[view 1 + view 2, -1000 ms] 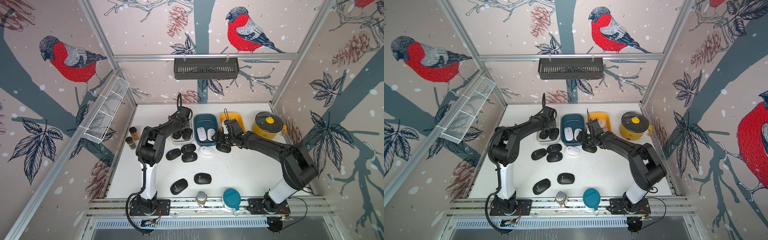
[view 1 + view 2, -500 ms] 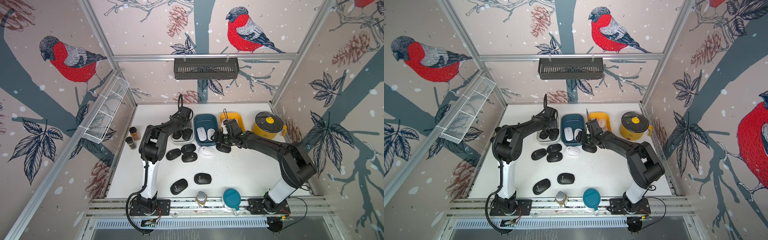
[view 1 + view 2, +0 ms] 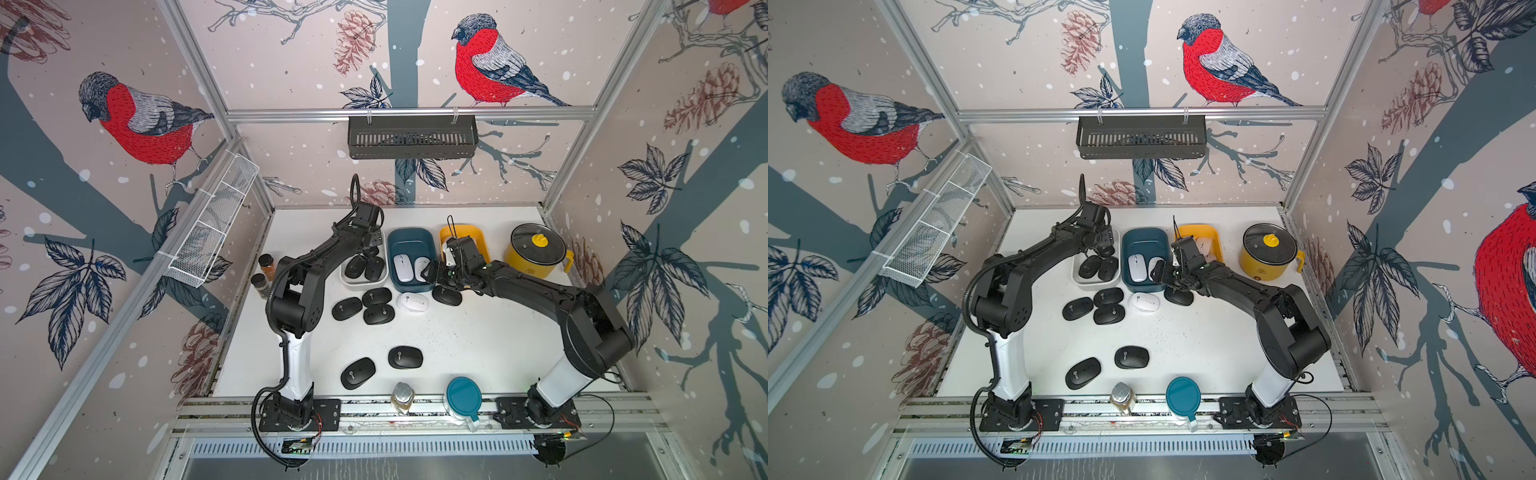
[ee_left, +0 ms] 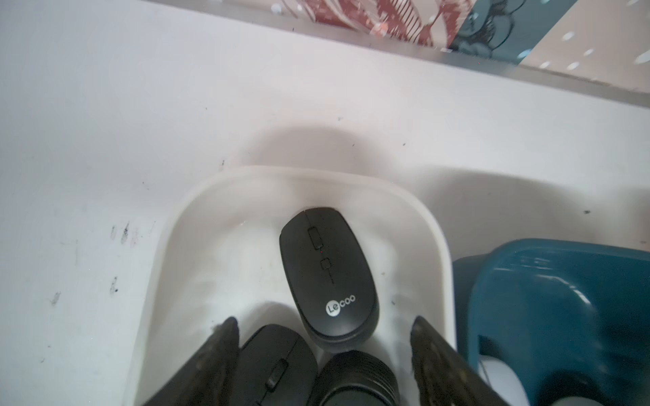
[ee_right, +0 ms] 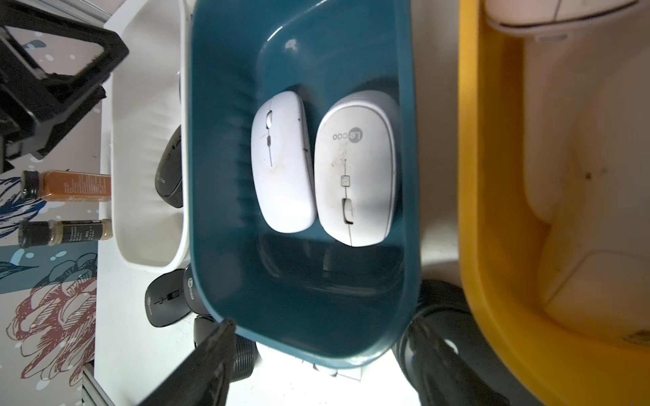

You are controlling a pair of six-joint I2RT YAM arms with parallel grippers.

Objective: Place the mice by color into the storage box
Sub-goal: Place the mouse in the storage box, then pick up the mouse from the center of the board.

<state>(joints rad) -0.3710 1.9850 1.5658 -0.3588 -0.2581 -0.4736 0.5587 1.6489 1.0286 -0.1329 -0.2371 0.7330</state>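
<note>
My left gripper (image 4: 322, 327) is open over the white bin (image 4: 183, 218). A black mouse (image 4: 329, 277) lies free on the bin floor just ahead of its fingertips, and two more black mice lie below the jaws. My right gripper (image 5: 318, 327) is open and empty above the near end of the teal bin (image 5: 225, 175), which holds two white mice (image 5: 283, 165). A pale pink mouse (image 5: 562, 10) lies in the yellow bin (image 5: 492, 246). On the table, three black mice (image 3: 376, 296) cluster by a white mouse (image 3: 412, 301). Another black one (image 3: 446, 295) lies under the right arm, and two more (image 3: 405, 357) sit nearer the front.
A yellow pot (image 3: 538, 249) stands at the back right. Two spice jars (image 3: 266, 262) stand by the left wall. A glass jar (image 3: 402, 397) and a teal-lidded container (image 3: 463, 395) sit on the front rail. A wire basket (image 3: 212, 226) hangs on the left wall.
My left gripper has opened and let go of a black mouse, which now lies in the white bin. The right arm has hardly moved.
</note>
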